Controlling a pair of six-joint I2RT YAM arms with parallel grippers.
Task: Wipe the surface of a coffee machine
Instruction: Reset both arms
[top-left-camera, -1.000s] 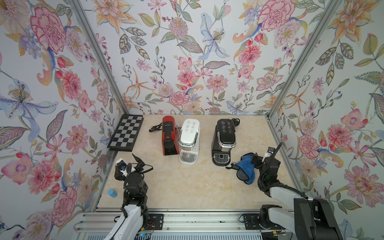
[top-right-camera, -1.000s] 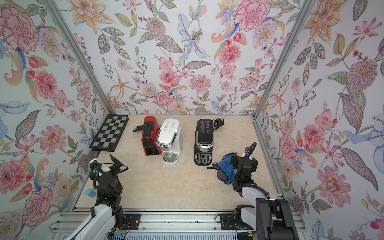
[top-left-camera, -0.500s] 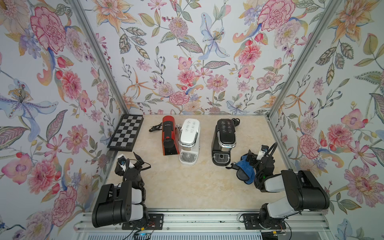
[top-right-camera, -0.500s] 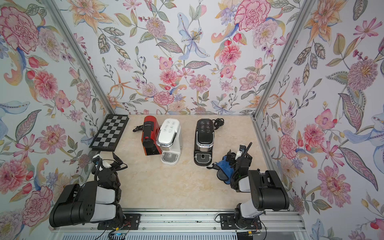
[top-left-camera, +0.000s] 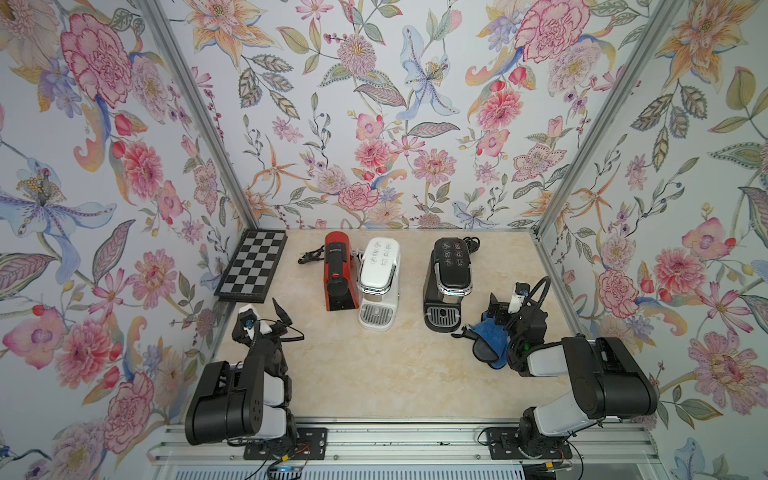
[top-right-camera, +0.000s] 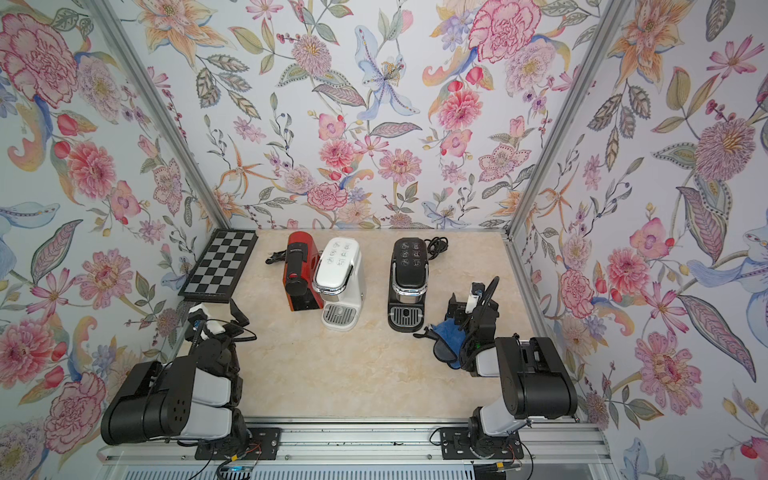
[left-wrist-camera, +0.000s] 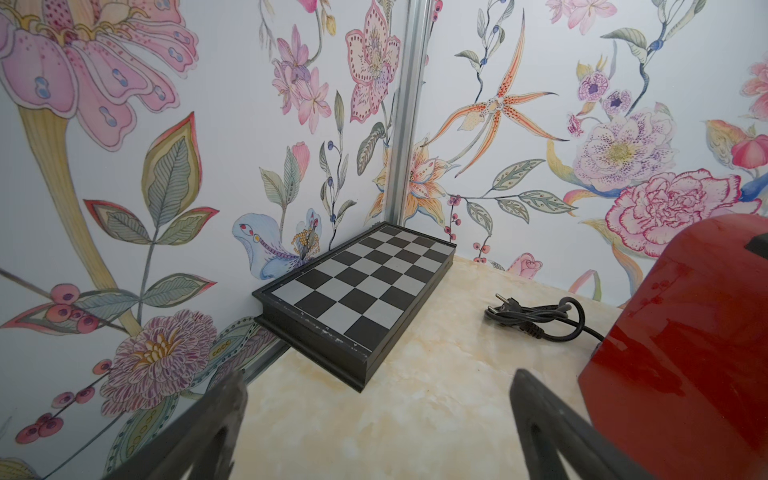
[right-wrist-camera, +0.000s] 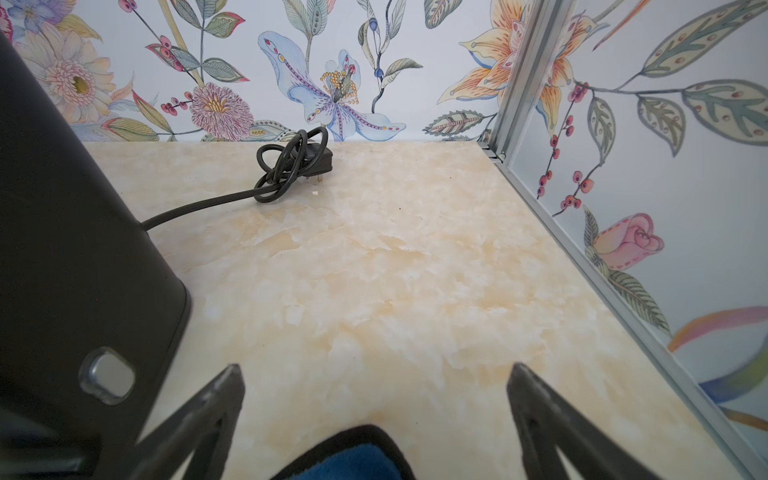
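Three coffee machines stand in a row at the back of the table: a red one (top-left-camera: 338, 272), a white one (top-left-camera: 378, 278) and a black one (top-left-camera: 449, 278). A blue cloth with a black edge (top-left-camera: 486, 338) lies on the table at the black machine's front right. My right gripper (top-left-camera: 507, 297) hovers open over the cloth's far edge, beside the black machine (right-wrist-camera: 75, 249). Only the cloth's tip (right-wrist-camera: 353, 457) shows between the fingers, with nothing gripped. My left gripper (top-left-camera: 262, 318) is open and empty at the front left, facing the chessboard.
A folded chessboard (top-left-camera: 253, 266) lies against the left wall, just ahead of the left gripper. Black power cords lie behind the red machine (left-wrist-camera: 536, 316) and behind the black machine (right-wrist-camera: 291, 166). Papered walls with metal posts close in three sides of the marble tabletop (top-left-camera: 395, 374).
Both arms' rear links have swung up into view above the front rail. The grippers have stayed nearly in place, open throughout. The cloth and machines have not moved.
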